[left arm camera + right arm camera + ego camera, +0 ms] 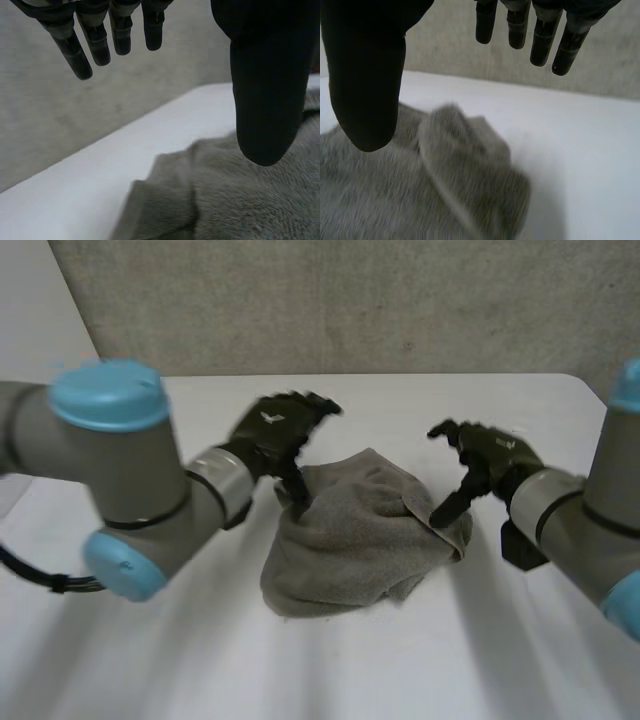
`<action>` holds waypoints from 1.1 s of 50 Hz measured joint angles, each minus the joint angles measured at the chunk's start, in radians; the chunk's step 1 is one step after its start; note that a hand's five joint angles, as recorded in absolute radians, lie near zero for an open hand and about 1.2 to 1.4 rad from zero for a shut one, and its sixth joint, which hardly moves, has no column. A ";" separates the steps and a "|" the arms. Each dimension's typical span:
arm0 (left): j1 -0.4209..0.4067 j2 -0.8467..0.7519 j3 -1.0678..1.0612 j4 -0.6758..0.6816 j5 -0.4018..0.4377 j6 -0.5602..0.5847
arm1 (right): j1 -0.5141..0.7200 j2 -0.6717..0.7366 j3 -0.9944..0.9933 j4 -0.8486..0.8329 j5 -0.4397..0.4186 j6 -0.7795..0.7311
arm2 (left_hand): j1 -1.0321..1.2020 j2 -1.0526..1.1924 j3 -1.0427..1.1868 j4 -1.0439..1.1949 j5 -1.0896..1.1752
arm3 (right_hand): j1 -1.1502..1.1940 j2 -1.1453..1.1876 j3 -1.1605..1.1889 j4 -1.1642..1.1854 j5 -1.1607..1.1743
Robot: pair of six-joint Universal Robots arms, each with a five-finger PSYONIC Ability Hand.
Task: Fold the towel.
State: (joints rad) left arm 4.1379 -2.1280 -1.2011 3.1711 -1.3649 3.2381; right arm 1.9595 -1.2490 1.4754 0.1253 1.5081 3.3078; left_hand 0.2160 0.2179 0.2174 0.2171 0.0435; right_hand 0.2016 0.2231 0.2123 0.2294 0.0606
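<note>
A grey towel (355, 535) lies crumpled in a heap on the middle of the white table (200, 660). My left hand (278, 435) hovers over the towel's far left corner, open, its thumb pointing down at the cloth and its fingers spread above the table. My right hand (487, 462) hangs at the towel's right edge, open too, thumb down beside a raised fold. Below my left hand's thumb (265, 90) is the towel (235, 200), with nothing between thumb and fingers (100, 40). Under my right hand's thumb (365, 85) the bunched towel (435, 180) lies free.
A grey wall (330, 300) stands behind the table's far edge. Bare white table surrounds the towel on the near side and to both sides.
</note>
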 measured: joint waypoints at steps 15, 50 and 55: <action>-0.136 -0.298 0.218 0.068 0.098 0.162 | -0.080 0.038 0.217 -0.220 -0.006 -0.011 | 0.033 0.031 0.031 0.030 0.029 | 0.000 0.000 0.000 0.000 0.000; -0.152 -0.196 0.398 0.179 -0.160 0.314 | -0.059 0.094 -0.155 -0.363 -0.106 -0.077 | 0.917 0.994 0.993 0.996 0.967 | 1.123 0.941 0.967 0.958 0.876; -0.153 -0.047 0.343 0.219 -0.350 0.314 | 0.013 0.020 -0.221 -0.439 -0.089 -0.166 | 0.917 0.996 0.997 0.999 0.972 | 1.123 0.941 0.969 0.958 0.876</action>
State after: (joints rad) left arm 3.9847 -2.1746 -0.8576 3.3899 -1.7154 3.5520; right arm 1.9726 -1.2294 1.2543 -0.3133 1.4189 3.1418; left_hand 1.1331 1.2137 1.2140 1.2163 1.0156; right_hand 1.3245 1.1636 1.1815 1.1873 0.9362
